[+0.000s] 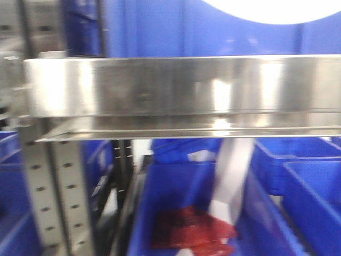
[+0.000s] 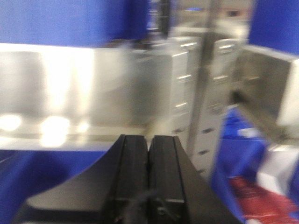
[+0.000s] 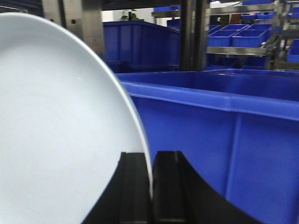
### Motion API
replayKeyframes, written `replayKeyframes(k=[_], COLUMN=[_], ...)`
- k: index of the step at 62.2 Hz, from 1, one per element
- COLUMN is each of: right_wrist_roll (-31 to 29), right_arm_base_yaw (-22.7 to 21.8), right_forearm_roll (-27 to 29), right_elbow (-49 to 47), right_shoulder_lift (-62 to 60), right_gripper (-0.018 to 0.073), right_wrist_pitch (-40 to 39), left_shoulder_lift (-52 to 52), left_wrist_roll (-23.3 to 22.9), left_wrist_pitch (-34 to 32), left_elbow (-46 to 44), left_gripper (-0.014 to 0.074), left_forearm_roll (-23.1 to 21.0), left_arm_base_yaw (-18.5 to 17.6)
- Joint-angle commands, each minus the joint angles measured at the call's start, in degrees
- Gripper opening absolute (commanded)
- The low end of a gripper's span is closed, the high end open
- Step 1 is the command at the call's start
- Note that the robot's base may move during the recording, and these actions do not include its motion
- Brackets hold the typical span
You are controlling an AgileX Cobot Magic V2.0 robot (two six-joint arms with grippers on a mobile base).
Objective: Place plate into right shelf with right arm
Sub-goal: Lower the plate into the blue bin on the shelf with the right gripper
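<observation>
Jaws on the right clamp the plate [image 3: 56,130] rim — left jaws touching, empty.

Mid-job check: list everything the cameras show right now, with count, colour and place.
plate: one, white, held on edge at its rim, in front of a blue bin
right shelf: one, shiny steel, broad front lip across the front view
uprights: at least two, grey, perforated, below the lip at lower left
blue bins: several, blue, above and below the lip and on racks farther back
red packet: one, red, lying in a bin under the lip
white strip: one, white, over the red packet; too blurred to identify
left gripper: one, black, shut and empty, facing the shelf lip
right gripper: one, black, shut on the plate's rim
</observation>
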Motion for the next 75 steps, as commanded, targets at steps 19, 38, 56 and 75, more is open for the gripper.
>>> replayKeyframes(k=[19,38,56,75], right_wrist_roll=[-0.04,0.01,-0.23,-1.72], right_arm_base_yaw=[-0.12,-0.12,-0.12,-0.17], right_forearm_roll=[-0.47,-0.42,4.28,5.52], right_elbow=[-1.62,-1.62,-7.92,-31.87], right_shoulder_lift=[0.10,0.10,2.45,19.18], right_gripper=[0.0057,0.0057,0.0057,0.0062], right_wrist_pitch=[-5.46,-6.06,-14.82,-3.91], left_shoulder_lift=[-0.39,-0.39,-0.39,-0.39], left_wrist_roll=[-0.16,-0.16,-0.16,-0.16], left_wrist_pitch=[-4.84,-4.84,-4.84,-4.84], left_elbow=[0.57,0.57,0.57,0.57], left_gripper=[-0.0047,-0.0047,-0.0047,-0.0047], left_forearm_roll=[-0.35,-0.35,-0.35,-0.35], left_arm_base_yaw=[0.15,0.15,0.15,0.15])
